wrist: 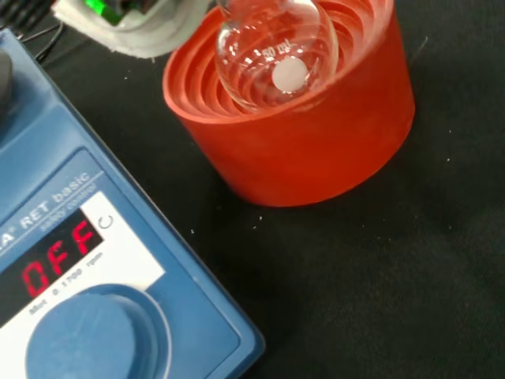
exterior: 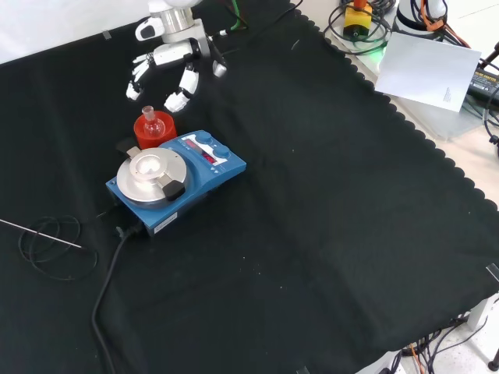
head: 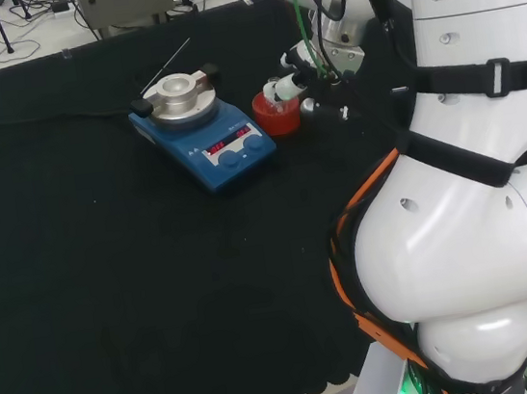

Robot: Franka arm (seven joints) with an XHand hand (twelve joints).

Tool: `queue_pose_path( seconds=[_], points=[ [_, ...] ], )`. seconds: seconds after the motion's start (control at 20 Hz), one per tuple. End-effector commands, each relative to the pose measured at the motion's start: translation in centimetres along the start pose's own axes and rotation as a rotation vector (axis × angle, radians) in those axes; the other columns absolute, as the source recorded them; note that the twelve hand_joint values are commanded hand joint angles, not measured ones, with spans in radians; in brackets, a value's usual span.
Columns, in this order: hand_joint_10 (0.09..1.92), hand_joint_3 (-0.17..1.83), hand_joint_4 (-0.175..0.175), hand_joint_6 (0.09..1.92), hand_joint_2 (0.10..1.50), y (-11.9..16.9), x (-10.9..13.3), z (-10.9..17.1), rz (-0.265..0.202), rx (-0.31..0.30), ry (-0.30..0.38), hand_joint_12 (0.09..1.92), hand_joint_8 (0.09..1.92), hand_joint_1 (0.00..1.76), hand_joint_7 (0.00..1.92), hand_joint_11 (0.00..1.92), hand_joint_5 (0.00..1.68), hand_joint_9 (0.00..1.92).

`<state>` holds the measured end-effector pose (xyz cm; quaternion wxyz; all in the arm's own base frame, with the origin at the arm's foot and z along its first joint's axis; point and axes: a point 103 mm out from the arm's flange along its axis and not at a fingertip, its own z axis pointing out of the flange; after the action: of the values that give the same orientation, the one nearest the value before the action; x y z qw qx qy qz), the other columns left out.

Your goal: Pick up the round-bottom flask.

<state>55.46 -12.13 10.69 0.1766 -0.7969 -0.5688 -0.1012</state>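
**Hand spread above the flask, nothing held**

Black cloth covers the tabletop [exterior: 327, 202], and in the front view a blue magnetic stirrer [exterior: 175, 183] sits left of centre. Just off it at 11 o'clock is the red ribbed stand [exterior: 153, 132], and there's the round-bottom flask [exterior: 152, 119] seated upright in it, neck up. At 12 o'clock from the flask hangs the hand [exterior: 173, 58], fingers spread and relaxed, gripping nothing, clear of the glass.
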Motion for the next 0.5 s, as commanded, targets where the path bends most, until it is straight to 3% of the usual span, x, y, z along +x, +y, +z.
queue_pose_path(
  seconds=[0.05, 0.5],
  points=[
    [0.74, 0.55, -0.069, 0.09, 0.63, 1.0, -0.2, 0.6, -0.012, 0.000, 0.016, 1.37, 0.70, 0.77, 0.33, 0.04, 0.58, 0.43],
    [0.73, 0.54, -0.069, 0.09, 0.60, 2.1, -0.1, 1.3, -0.036, -0.003, 0.002, 1.36, 0.70, 0.84, 0.34, 0.07, 0.61, 0.45]
  ],
)
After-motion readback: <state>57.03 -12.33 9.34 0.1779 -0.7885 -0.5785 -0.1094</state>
